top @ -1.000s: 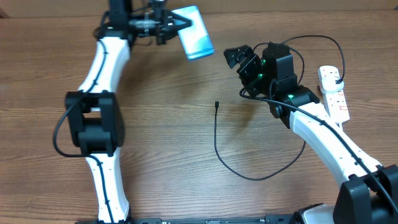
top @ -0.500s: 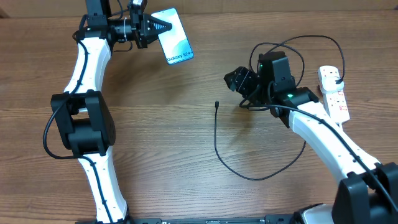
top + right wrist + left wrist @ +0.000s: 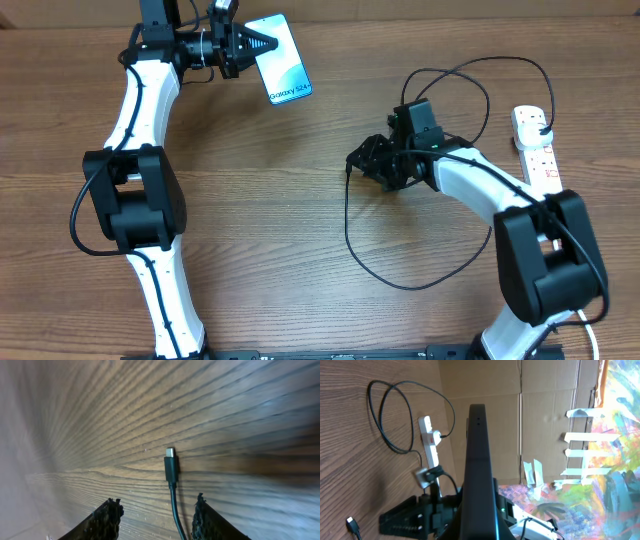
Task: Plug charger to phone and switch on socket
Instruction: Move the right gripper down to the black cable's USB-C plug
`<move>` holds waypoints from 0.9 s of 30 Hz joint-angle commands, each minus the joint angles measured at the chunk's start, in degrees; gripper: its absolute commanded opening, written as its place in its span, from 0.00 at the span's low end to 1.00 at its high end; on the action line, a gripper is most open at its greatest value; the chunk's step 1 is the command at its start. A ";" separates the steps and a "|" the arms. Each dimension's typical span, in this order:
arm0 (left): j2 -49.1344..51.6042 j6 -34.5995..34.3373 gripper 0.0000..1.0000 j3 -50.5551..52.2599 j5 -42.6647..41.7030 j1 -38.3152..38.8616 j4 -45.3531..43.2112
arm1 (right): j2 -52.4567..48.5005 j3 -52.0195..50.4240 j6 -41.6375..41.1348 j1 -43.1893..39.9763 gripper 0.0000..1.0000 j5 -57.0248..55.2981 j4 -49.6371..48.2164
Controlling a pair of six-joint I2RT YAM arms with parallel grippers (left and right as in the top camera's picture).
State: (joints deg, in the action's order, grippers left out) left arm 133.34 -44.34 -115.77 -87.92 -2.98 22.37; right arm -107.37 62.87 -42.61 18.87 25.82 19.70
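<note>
My left gripper is shut on the phone, holding it above the table at the back left, screen up. In the left wrist view the phone shows edge-on. The charger's black cable loops over the table, and its connector tip lies flat at the centre. My right gripper hangs low over that tip. In the right wrist view the tip lies ahead of the gripper, and the cable runs between the parted fingers without being pinched. The white socket lies at the right.
The charger's plug sits in the socket, and the cable arcs back behind the right arm. The left arm's base links stand at the left. Cardboard panels rise behind the table.
The right gripper dropped down and left onto the connector tip, its fingers narrowing around the cable. The left arm swung the phone left a second ago and has held still since.
</note>
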 commanded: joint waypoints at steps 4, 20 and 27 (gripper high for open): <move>0.07 1.51 0.04 -0.68 -2.71 0.42 -0.02 | -3.98 1.29 -3.10 1.92 0.44 3.02 -1.84; 0.04 1.51 0.04 -0.68 -2.71 0.44 0.13 | -9.73 1.29 -7.15 3.96 0.33 4.09 -5.97; 0.07 1.51 0.04 -0.68 -2.71 0.68 0.39 | -9.70 1.29 -7.08 3.87 0.04 6.14 -9.07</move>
State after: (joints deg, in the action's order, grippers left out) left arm 133.34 -44.34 -115.77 -87.90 -2.98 22.59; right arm -116.14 63.96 -49.71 22.59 30.89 11.64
